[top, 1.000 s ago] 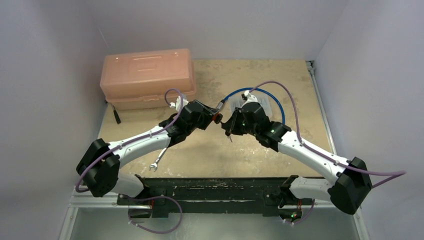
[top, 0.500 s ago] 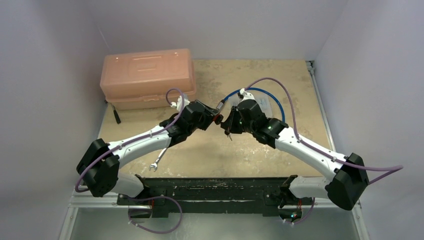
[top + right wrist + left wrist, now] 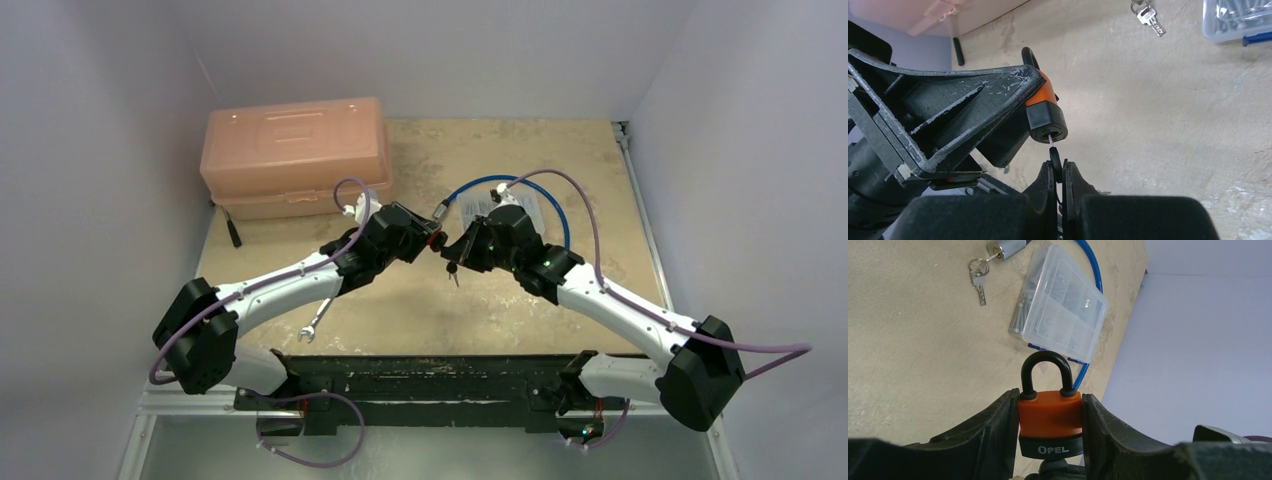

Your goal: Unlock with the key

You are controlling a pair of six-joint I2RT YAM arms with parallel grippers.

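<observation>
Left pincer (image 3: 1049, 396) of mine clamped the orange padlock (image 3: 1050, 416) by its flanks, one finger on each side of the body. The black shackle pointed away from my wrist, both legs seated in the body. Facing the padlock's black base, my right pincer (image 3: 1059, 168) was pressed together on the black head of the key (image 3: 1055, 159), whose thin blade met the keyway in the padlock's underside. From above, the two pincers met nose to nose over the middle of the table (image 3: 430, 300), with the padlock held off its surface. Beyond the padlock's shackle lay a bunch of spare keys (image 3: 979, 276) hanging from a silver lock barrel (image 3: 1007, 247). Just beside that was a clear parts box (image 3: 1060, 305) with a blue cable (image 3: 1094, 275) curving behind it. Well off to the padlock's left, at the table's far corner, sat a pink toolbox (image 3: 293, 150). A wrench (image 3: 318, 322) lay to the padlock's near left, close beside my left arm.
</observation>
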